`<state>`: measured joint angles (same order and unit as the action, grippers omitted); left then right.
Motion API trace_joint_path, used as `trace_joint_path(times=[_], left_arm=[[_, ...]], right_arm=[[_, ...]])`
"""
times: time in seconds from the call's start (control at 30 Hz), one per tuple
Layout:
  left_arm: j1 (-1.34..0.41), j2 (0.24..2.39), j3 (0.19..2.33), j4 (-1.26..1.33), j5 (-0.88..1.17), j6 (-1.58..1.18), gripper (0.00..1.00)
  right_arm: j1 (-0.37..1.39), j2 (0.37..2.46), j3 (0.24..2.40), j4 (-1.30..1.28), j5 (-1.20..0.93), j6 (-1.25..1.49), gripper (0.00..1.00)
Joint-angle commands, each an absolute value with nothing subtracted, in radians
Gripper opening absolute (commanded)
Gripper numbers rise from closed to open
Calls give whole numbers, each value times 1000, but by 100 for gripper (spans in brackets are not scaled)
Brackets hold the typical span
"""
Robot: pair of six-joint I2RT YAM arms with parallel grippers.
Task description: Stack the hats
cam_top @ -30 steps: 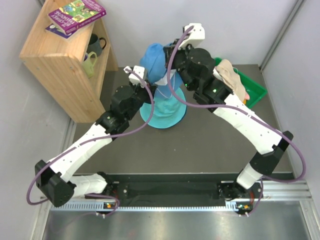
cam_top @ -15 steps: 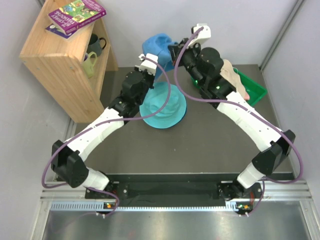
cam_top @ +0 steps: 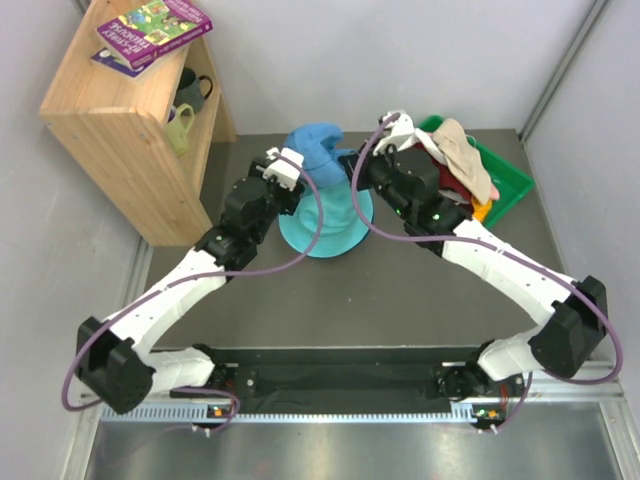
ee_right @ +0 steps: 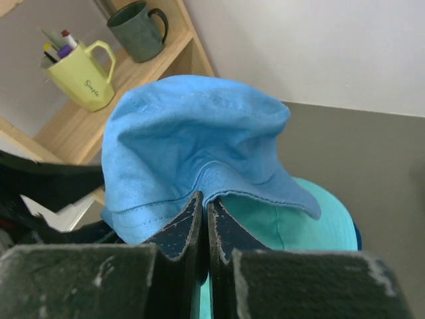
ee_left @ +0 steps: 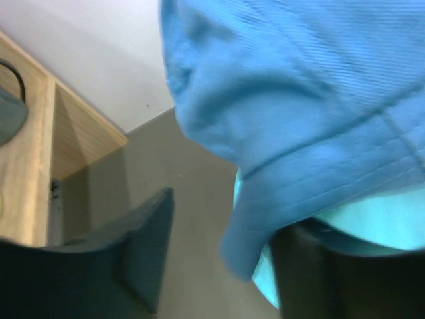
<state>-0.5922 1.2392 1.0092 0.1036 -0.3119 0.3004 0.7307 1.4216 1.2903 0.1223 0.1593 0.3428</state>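
Folds of soft blue hat (ee_right: pixel 192 139) hang above teal hat (ee_right: pixel 299 226) (right jaws pinch brim, left jaws apart).

blue hat (cam_top: pixel 315 147), teal hat (cam_top: pixel 330 236) (both plain)

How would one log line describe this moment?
step: blue cloth bucket hat held above teal cloth bucket hat | left gripper: open, at blue brim | right gripper: shut on blue brim

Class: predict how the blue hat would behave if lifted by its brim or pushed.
Probably floppy: the blue hat is creased and its brim sags over the teal hat. Likely light: the right end effector pinches just its brim edge. A push would probably crumple it, not roll it.
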Motion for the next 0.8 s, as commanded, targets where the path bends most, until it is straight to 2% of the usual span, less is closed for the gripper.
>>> trace_joint_path(times=[0.0,0.03,0.13,0.3,0.4,0.5,0.77], left_arm=[[-588,1117,986,25,-206,213,80],[-588,1089,986,-39,-183,197,92],[-586,1051,991,-153,-103,131,99],[-588,996,985,-282,24,5,99],[-588,912,947,-304,32,-70,99],[-586,867,919,-262,-38,-150,99],[-584,908,871,-134,-230,-452,99]], right_arm=[[742,1335,1207,175,163,399,0],[742,1330,1192,176,167,417,0],[742,1321,1148,173,173,440,0],[742,1279,1057,190,195,489,0],[742,1259,1019,193,206,505,0],[742,1241,991,198,209,520,0],[744,1181,867,239,193,617,0]])
